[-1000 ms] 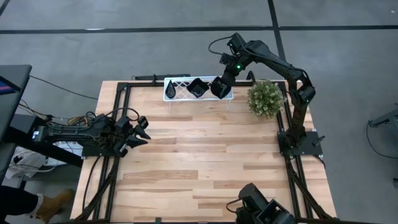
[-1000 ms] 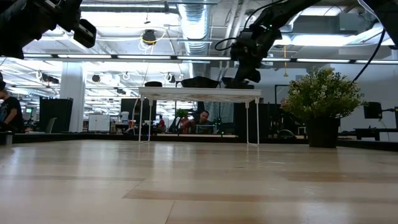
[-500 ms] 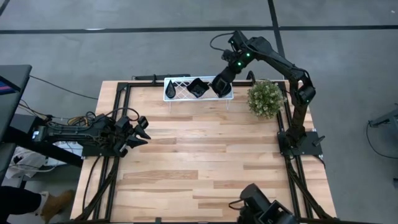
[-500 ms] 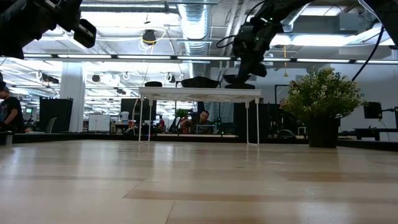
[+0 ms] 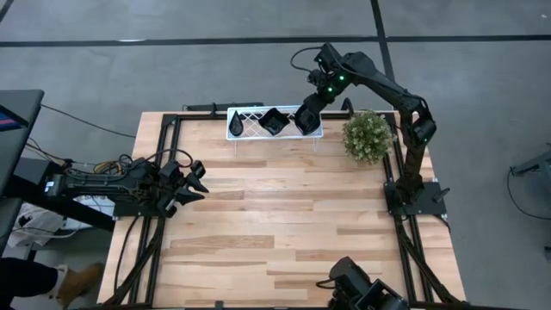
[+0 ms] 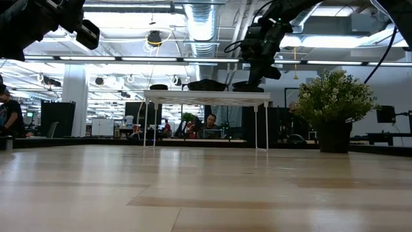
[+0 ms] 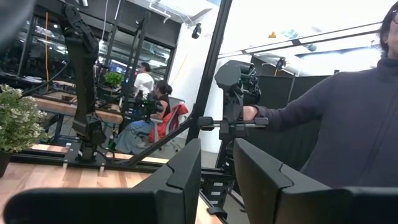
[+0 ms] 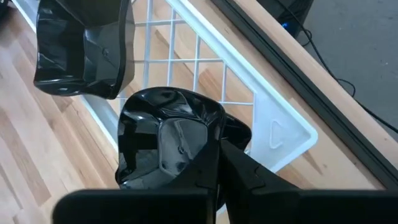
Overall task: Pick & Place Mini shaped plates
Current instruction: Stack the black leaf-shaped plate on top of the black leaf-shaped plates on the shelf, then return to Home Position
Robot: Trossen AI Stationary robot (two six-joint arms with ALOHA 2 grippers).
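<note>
Three glossy black mini shaped plates are on the white wire rack [image 5: 254,116] at the table's far edge. They are a narrow teardrop [image 5: 235,126], a wavy-edged square [image 5: 274,120] and a second wavy-edged one [image 5: 307,119] at the rack's right end. My right gripper [image 5: 312,105] reaches down from the far side and is shut on this last plate [image 8: 165,140]. My left gripper [image 5: 198,179] waits open above the table's left side, touching nothing. My right gripper pinches the plate's wavy rim [image 8: 208,146] between its two shut fingers [image 8: 249,171], slanting down from above and from the table's far side. The plate lies about level at the rack's top [image 6: 248,85], at its right end. Whether it rests there I cannot tell.
A small bushy green plant [image 5: 368,136] in a dark pot stands just right of the rack, close under my right arm. Black frame rails run along the table's edges. A person's sleeve [image 7: 348,106] shows beyond the table in the left wrist view.
My right gripper has rolled its wrist and tipped while staying over the rack's right end. The plate in it, tilted a second ago, now lies about level at the rack's top.
</note>
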